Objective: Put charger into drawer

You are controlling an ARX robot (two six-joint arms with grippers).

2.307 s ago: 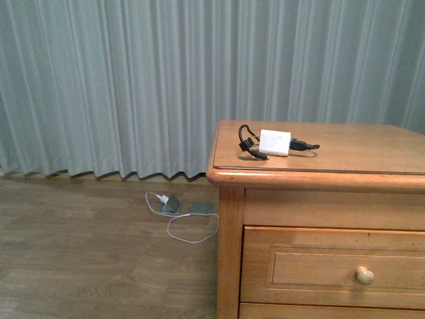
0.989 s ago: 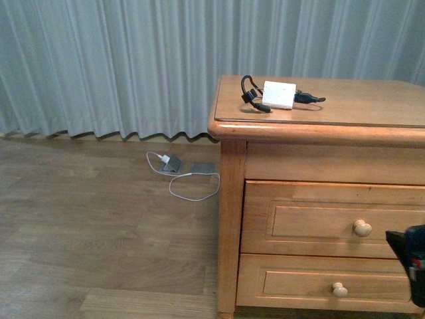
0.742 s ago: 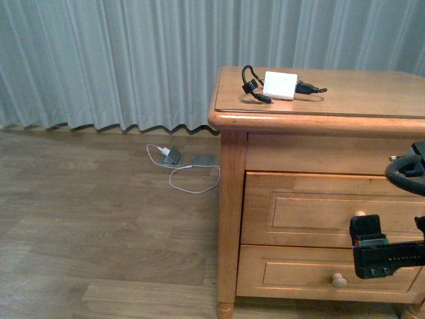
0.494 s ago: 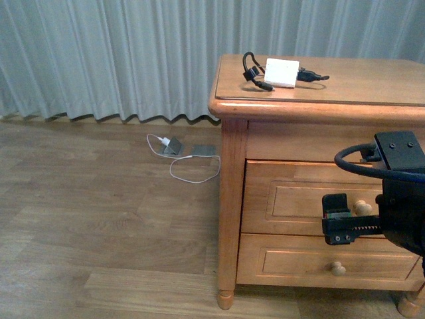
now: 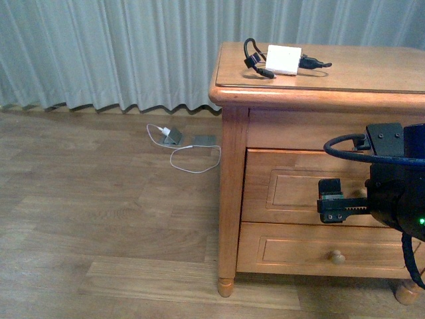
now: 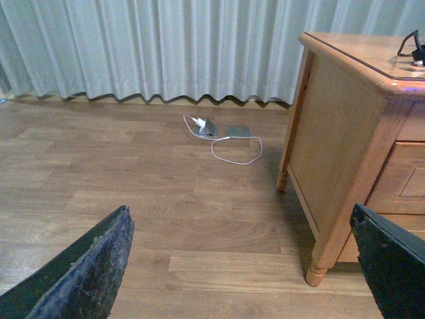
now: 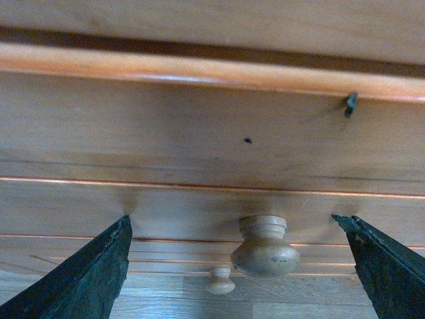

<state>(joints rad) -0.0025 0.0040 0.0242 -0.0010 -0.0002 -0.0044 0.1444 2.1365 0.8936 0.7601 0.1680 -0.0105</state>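
Wooden dresser (image 5: 372,70) — charger (image 5: 283,60) lies on its top

No readable text, labels, brands or numbers in any view.

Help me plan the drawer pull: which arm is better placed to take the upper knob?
Right. The right pincer, open, faces the drawer with the knob close ahead between its fingers. The left pincer, also open, looks at floor beside the dresser.
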